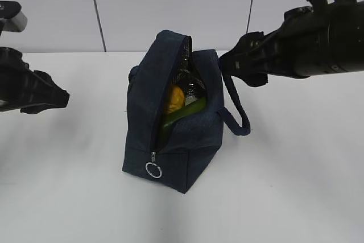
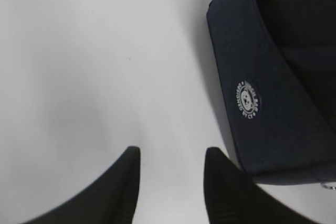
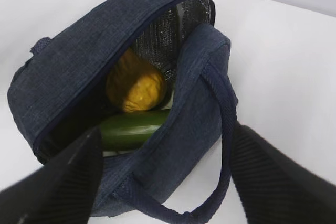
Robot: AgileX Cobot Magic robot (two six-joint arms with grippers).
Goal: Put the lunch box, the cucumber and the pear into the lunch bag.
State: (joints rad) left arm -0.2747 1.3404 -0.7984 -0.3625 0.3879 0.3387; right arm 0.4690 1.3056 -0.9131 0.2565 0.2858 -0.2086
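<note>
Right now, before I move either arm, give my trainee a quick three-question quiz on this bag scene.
1. True or false: the pear lies inside the lunch bag.
2. Which sits nearer the bag's open edge in the right wrist view: A) the pear, B) the cucumber, C) the ring pull?
3. Fill in: the right gripper hovers with its jaws ____ above the bag's handle.

Key: 1 true. 2 B. 3 open, holding nothing. The lunch box cannot be made out clearly under the produce.

Black arms, ribbed black tool (image 3: 163,182) fingers (image 3: 273,182)
</note>
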